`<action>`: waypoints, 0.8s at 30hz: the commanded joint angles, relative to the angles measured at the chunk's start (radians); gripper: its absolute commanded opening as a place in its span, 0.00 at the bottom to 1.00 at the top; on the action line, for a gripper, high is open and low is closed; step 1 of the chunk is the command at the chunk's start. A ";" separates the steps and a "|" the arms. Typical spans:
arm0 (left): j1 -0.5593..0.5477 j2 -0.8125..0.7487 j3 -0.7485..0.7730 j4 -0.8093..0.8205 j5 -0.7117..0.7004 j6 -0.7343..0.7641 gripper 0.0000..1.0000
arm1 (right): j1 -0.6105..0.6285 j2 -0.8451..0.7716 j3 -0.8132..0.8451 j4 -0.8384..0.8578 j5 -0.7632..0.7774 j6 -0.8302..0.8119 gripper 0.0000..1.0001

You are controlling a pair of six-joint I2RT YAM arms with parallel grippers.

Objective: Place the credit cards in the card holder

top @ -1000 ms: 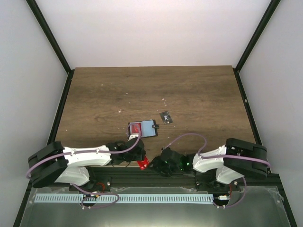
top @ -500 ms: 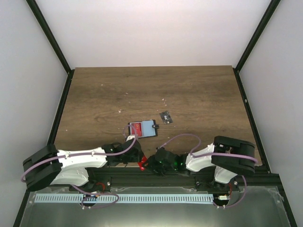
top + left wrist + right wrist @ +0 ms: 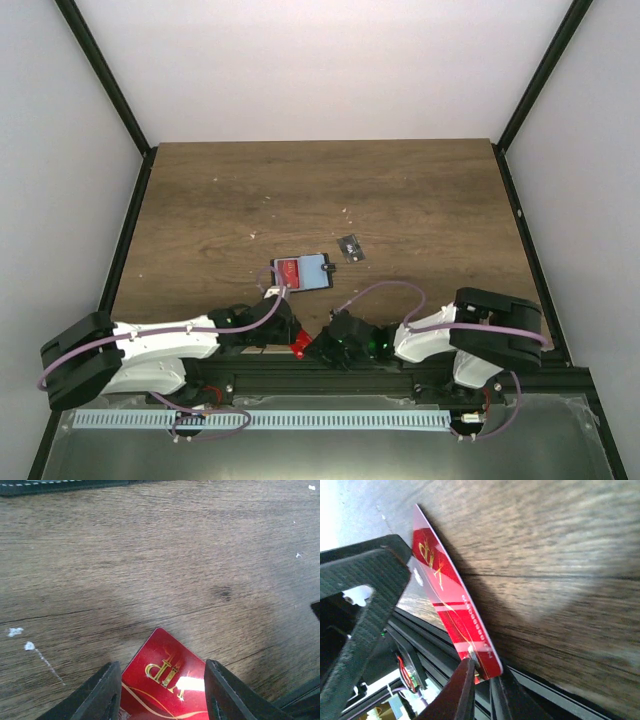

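Down at the near edge of the table (image 3: 420, 200), the left claw (image 3: 161, 666) is part open around a red card (image 3: 165, 692) with gold marks, and the right claw (image 3: 481, 672) is pinching that same card's end corner, holding it tilted up off the wood. Further out, mid-table and right beside the left claw, the card holder (image 3: 316, 270) lies flat with another red card (image 3: 289, 270) showing at its left end. Just beyond it to the right sits the small dark grey card (image 3: 350, 247).
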 commanded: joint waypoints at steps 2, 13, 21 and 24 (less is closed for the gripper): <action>-0.011 -0.009 -0.018 -0.047 0.114 -0.007 0.47 | -0.030 -0.057 0.041 0.079 0.074 -0.056 0.06; 0.022 -0.096 0.112 -0.186 0.025 0.023 0.48 | -0.065 -0.144 0.003 0.067 0.057 -0.129 0.01; 0.179 -0.184 0.262 -0.271 0.054 0.146 0.51 | -0.203 -0.386 -0.066 0.035 0.055 -0.246 0.01; 0.273 -0.170 0.333 -0.259 0.108 0.195 0.51 | -0.299 -0.468 -0.056 -0.001 0.043 -0.318 0.01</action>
